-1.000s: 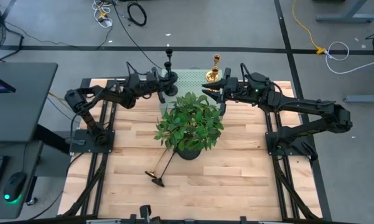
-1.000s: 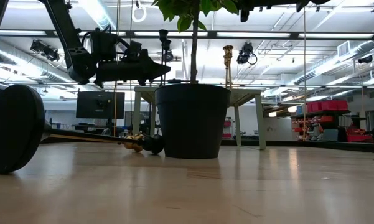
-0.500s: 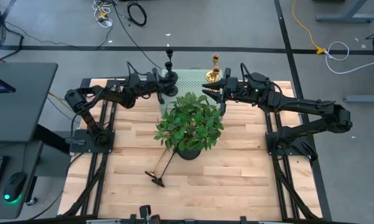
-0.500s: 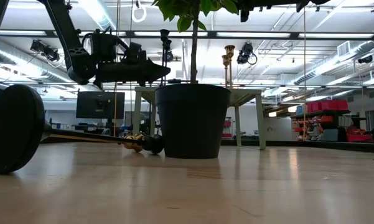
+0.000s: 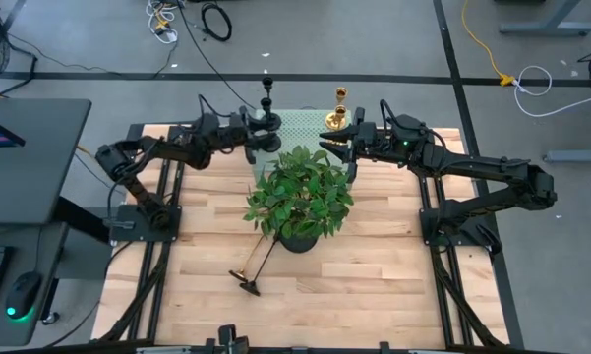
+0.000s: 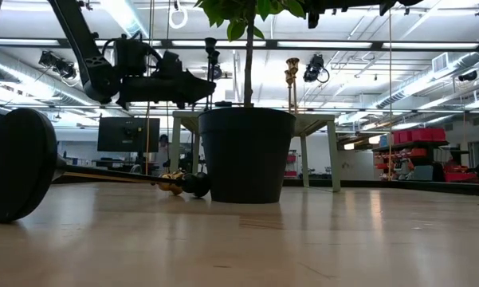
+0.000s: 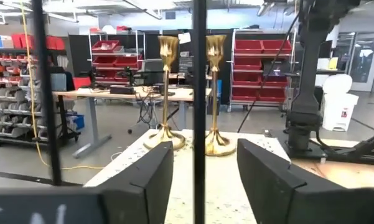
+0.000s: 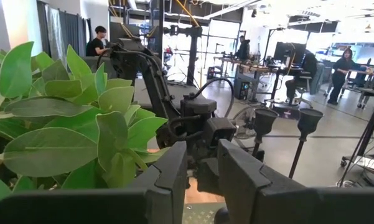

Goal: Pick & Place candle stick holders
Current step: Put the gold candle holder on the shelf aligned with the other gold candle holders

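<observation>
Two black candle stick holders stand on the pale green perforated box (image 5: 297, 123) at the table's far edge. My left gripper (image 5: 256, 138) is open, level, with one black stem (image 7: 199, 93) between its fingers, touching neither. The other black stem (image 7: 43, 93) stands beside it. Two gold holders (image 7: 165, 93) (image 7: 215, 93) stand on the box's right part (image 5: 339, 106). My right gripper (image 5: 329, 147) is open and empty beside the gold ones, above the plant's far side. A black holder (image 5: 259, 264) and a gold one (image 5: 241, 270) lie on the table.
A leafy potted plant (image 5: 300, 197) stands mid-table between the arms, and its leaves (image 8: 62, 124) crowd the right gripper. The lying black holder's round base (image 6: 16, 163) is close to the low camera. People show in the room behind.
My left gripper has opened beside the black holder's stem. The holders have kept their places.
</observation>
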You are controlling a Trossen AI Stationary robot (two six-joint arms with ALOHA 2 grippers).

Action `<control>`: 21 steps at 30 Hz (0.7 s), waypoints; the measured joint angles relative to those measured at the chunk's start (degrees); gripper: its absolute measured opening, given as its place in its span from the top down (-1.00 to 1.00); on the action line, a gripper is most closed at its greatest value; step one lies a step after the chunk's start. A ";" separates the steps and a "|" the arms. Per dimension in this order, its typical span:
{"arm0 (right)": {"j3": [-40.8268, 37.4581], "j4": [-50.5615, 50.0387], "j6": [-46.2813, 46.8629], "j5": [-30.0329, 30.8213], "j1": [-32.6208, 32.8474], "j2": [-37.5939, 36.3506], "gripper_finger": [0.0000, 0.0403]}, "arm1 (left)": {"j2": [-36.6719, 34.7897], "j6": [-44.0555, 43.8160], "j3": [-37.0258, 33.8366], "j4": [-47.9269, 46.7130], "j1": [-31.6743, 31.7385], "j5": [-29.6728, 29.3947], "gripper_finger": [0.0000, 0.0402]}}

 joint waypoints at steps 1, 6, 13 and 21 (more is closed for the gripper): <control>0.00 -0.01 0.01 0.00 -0.02 0.00 0.55 | -0.65 -0.26 0.00 -0.54 0.23 0.51 0.08; 0.00 0.00 0.14 0.00 -0.02 0.00 0.55 | -3.84 -1.00 0.02 -7.20 1.80 4.11 0.02; 0.00 0.00 0.31 0.00 -0.01 0.00 0.55 | -10.05 1.88 0.02 -18.72 4.02 6.25 0.02; 0.00 0.00 0.39 0.00 -0.01 0.00 0.55 | -20.91 6.38 0.02 -38.65 6.02 5.50 0.02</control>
